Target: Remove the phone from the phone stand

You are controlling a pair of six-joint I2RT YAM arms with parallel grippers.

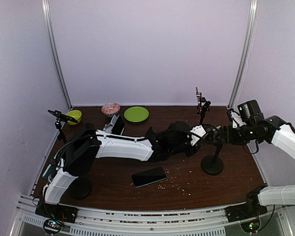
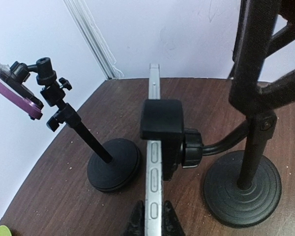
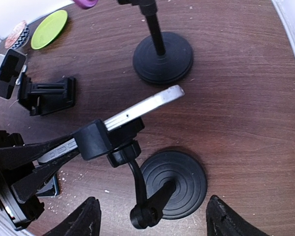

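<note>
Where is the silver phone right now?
The silver phone stands edge-on mid-frame in the left wrist view, clamped in the phone stand, its near end pinched by the left gripper.

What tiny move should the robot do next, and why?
Probably pull the phone gently out of the clamp: the left gripper is shut on its edge, the clamp grips it, and the open right gripper hovers above the stand base.

No writing, brand, number or sign can be read anywhere. The slim silver phone [image 2: 153,162] clamped in the black phone stand [image 2: 161,118] on the right shows only its plain metal edge. The dark flat phone [image 1: 149,176] lying near the middle of the brown wooden bench [image 1: 113,172] is too small to show any marking.
</note>
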